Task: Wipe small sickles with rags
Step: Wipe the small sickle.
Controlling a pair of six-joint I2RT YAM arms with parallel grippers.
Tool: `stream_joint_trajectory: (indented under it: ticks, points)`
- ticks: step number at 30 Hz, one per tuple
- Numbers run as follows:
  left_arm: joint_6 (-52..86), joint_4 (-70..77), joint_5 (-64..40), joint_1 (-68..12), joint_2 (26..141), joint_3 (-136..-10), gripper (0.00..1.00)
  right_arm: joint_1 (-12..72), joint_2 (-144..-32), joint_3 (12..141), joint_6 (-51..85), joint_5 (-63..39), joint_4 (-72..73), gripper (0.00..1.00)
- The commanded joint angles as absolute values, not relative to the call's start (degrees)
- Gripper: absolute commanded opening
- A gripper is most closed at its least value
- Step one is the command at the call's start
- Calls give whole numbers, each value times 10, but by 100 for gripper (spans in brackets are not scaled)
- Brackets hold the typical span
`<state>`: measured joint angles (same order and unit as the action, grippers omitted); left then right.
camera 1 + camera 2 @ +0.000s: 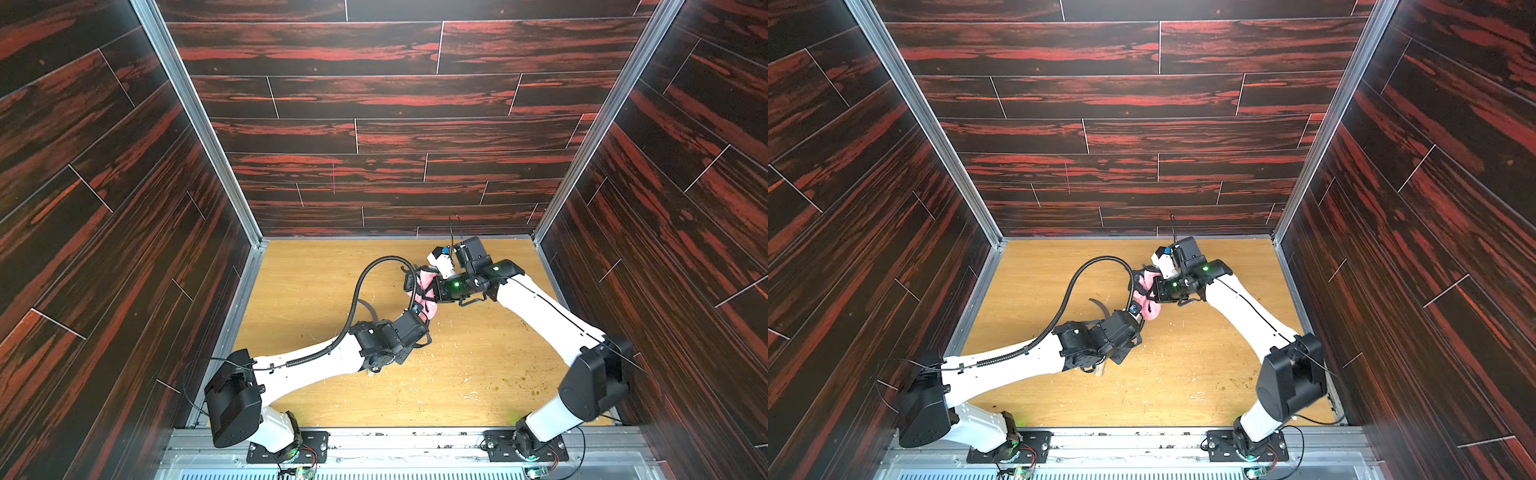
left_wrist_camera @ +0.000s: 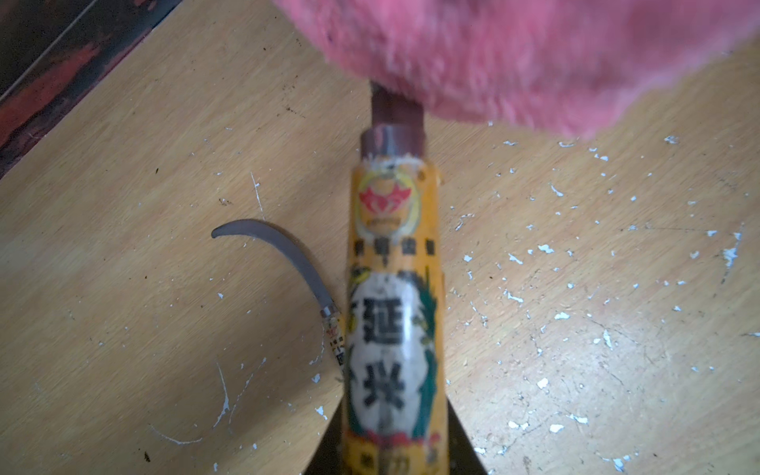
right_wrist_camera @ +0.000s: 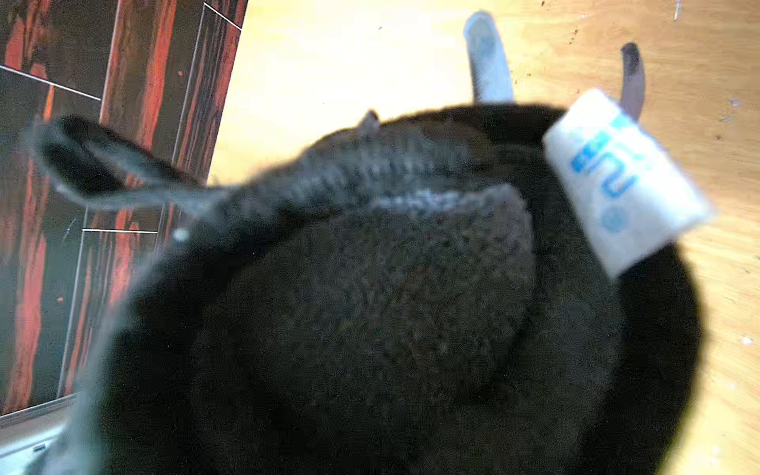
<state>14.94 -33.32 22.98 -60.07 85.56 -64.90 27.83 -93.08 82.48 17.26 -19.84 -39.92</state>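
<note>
My left gripper [image 2: 392,456] is shut on the handle of a small sickle [image 2: 390,288], which has a yellow label band. Its dark neck runs up under the pink fluffy rag [image 2: 514,53], so the blade is hidden. In both top views the rag [image 1: 432,309] [image 1: 1148,309] hangs bunched between the two grippers, mid table. My right gripper [image 1: 432,289] is shut on it from the right. The right wrist view is mostly filled by the shadowed rag [image 3: 370,308], with its black loop [image 3: 82,156] and white tag [image 3: 625,181]. A second small sickle [image 2: 283,259] lies flat under my left arm.
The wooden table [image 1: 478,374] is scratched and flecked with white chips. Dark red panel walls close it in on three sides. A black cable conduit [image 1: 374,274] loops above my left wrist. Two blade tips [image 3: 489,61] [image 3: 633,78] show past the rag.
</note>
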Motion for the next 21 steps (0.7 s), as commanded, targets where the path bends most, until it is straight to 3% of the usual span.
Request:
stream_joint_trajectory:
  ticks: [1,21]
  points:
    - [134,-258,214,-630,800,-655,0,255,-976,854,161,-180,-390,0]
    - [146,-249,201,-717,789,-642,0,219,-1074,935,135,-203,-405,0]
